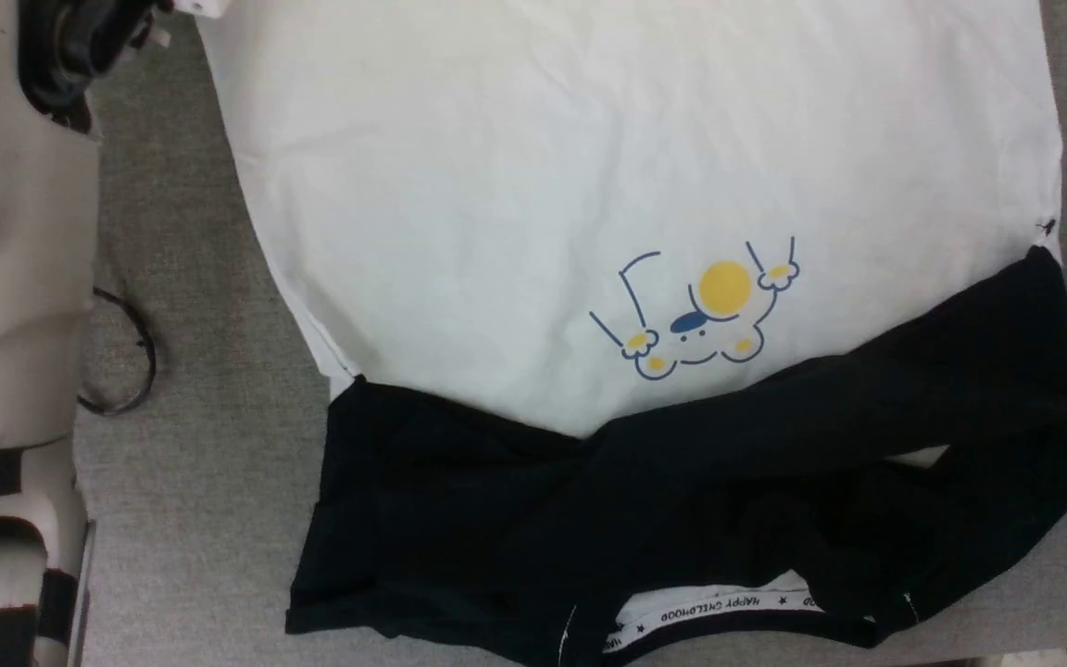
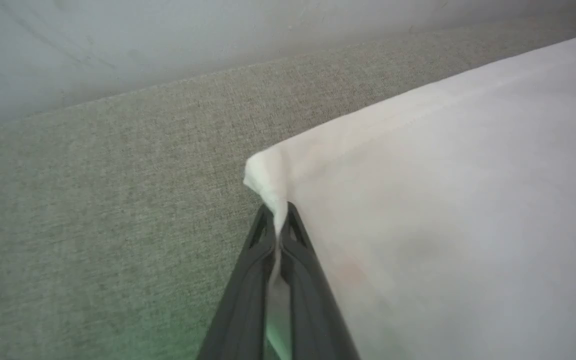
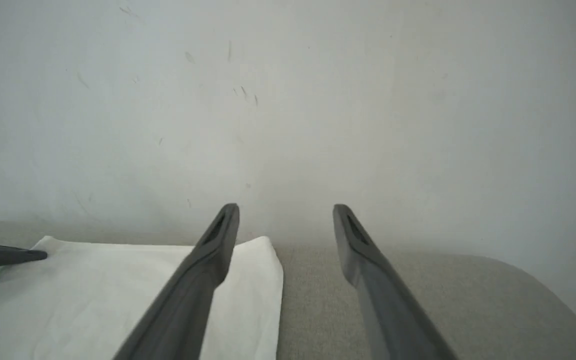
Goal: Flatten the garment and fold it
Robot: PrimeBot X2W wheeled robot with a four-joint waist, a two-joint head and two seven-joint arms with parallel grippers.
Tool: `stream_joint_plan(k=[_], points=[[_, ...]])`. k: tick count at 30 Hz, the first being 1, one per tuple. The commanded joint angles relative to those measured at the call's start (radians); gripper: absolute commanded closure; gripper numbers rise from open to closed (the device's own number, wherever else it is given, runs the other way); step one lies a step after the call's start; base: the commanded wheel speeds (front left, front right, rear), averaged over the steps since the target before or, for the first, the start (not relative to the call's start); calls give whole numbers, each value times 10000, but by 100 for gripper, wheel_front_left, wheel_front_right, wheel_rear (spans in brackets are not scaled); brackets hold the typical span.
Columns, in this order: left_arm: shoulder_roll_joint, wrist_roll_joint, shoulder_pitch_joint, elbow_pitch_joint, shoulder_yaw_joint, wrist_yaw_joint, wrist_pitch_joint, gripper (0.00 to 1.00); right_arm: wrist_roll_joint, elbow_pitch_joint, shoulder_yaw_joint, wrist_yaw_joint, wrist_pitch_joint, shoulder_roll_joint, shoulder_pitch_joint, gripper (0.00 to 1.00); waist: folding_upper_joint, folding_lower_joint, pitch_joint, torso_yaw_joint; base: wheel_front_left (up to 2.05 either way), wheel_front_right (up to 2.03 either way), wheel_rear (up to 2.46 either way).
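garment (image 1: pixel 533 185) lies print-up on the grey tabletop (image 1: pixel 200 482): hem out at 12 o'clock in the head view, collar and bunched black sleeves (image 1: pixel 774 445) at 6 o'clock. Reads as light, limp knit, not fragile. It'll sag and crease wherever unsupported, so I'd pinch hem corners or seams, not mid-panel. left gripper (image 2: pixel 280 220) is clamped tight on the white hem corner with cloth nipped between the fingers; right gripper (image 3: pixel 285 212) is spread wide and empty, with the other hem corner lying just by its 9 o'clock finger.
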Motion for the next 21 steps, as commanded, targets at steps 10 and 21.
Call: stream_joint_plan(k=[10,21], points=[[-613,-283,147,260,-286,-171,-650,100,648,3131,255,-9,4500,-2181,-6825,0,0,0,-57,713,0,0,0],[-1339,-334,-422,419,-725,-243,-1011,100,-2130,8089,910,-9,7147,-985,-9454,0,0,0,506,1469,0,0,0]])
